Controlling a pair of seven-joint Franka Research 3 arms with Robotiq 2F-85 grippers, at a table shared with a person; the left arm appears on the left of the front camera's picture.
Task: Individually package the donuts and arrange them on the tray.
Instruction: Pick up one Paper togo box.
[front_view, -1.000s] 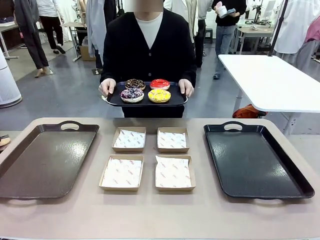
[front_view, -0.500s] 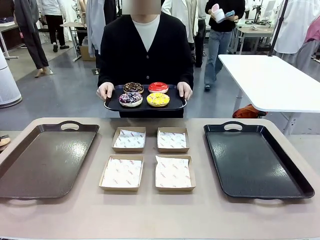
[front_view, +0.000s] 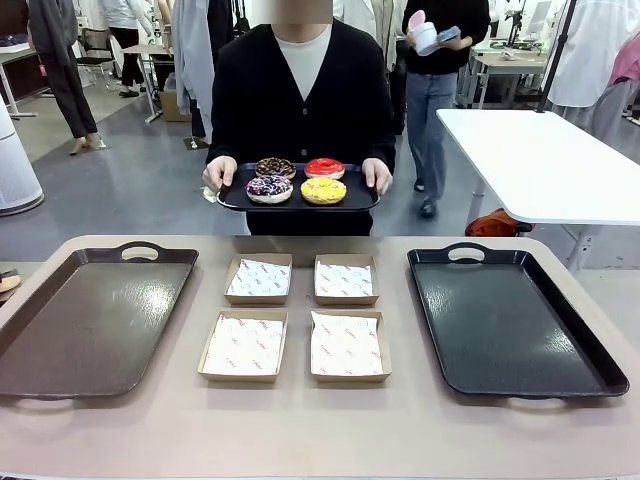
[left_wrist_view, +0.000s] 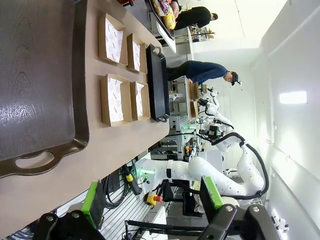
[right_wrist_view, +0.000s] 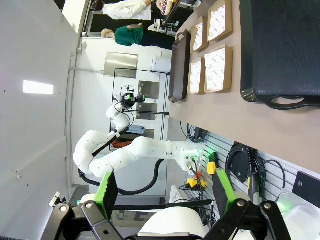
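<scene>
A yellow sprinkled donut (front_view: 323, 189) and a purple-sprinkled donut (front_view: 269, 188) are seen in the nearer row of a small black serving tray (front_view: 298, 204). A glossy red donut (front_view: 324, 167) and a dark chocolate donut (front_view: 274, 167) are set in the row behind them. None of the four is packaged. The serving tray is held level in the air beyond the far edge of the table (front_view: 300, 430) by a person in a black cardigan, with one hand (front_view: 216, 174) at one short end and the other hand (front_view: 377, 175) at the opposite end. On the table, four shallow cardboard boxes lined with white printed paper are laid out in a two-by-two block at the middle: two smaller-looking ones farther off (front_view: 259, 279) (front_view: 346, 279) and two nearer ones (front_view: 244, 346) (front_view: 349, 347). A large brown tray (front_view: 60, 350) is placed to the robot's left of the boxes and a large black tray (front_view: 520, 340) to their right, each apart from the boxes and bare. In the left wrist view the left gripper (left_wrist_view: 151, 200) is seen well back from the table edge, its jaws spread wide with nothing between the green pads. In the right wrist view the right gripper (right_wrist_view: 165, 192) is likewise held back from the table, jaws parted and nothing gripped.
</scene>
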